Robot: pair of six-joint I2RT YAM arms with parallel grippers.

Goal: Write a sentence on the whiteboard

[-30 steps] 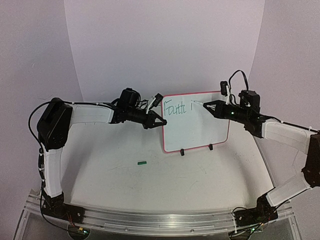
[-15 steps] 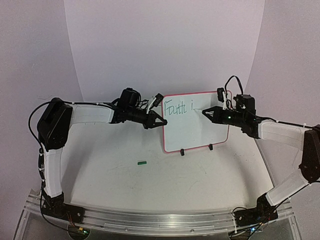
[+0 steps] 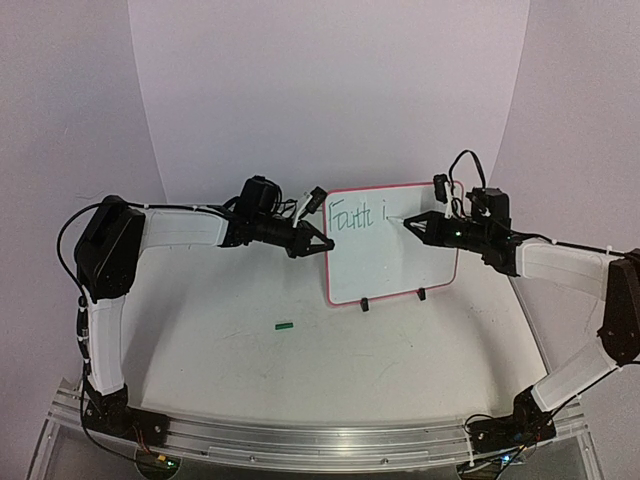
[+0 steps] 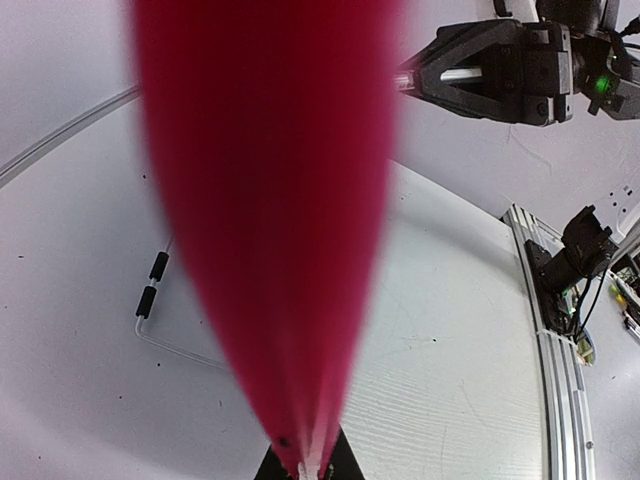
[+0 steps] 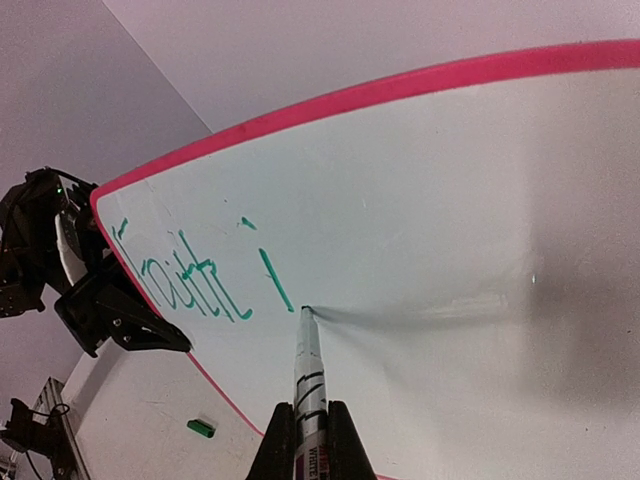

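1. My left fingers [image 3: 314,241] pinch the whiteboard [image 3: 395,265] by its rim, between them.
2. My right fingers [image 5: 281,448] hold the marker [image 5: 309,385], tip on the board just past the sentence [image 5: 215,290].
3. Pushing too hard could tip it or smear.

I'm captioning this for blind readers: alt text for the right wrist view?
A marker in the fingers of the right gripper touches its tip to a pink-rimmed whiteboard beside green handwriting reading "Faith i". The left gripper clamps the board's left edge; a green piece lies on the table.
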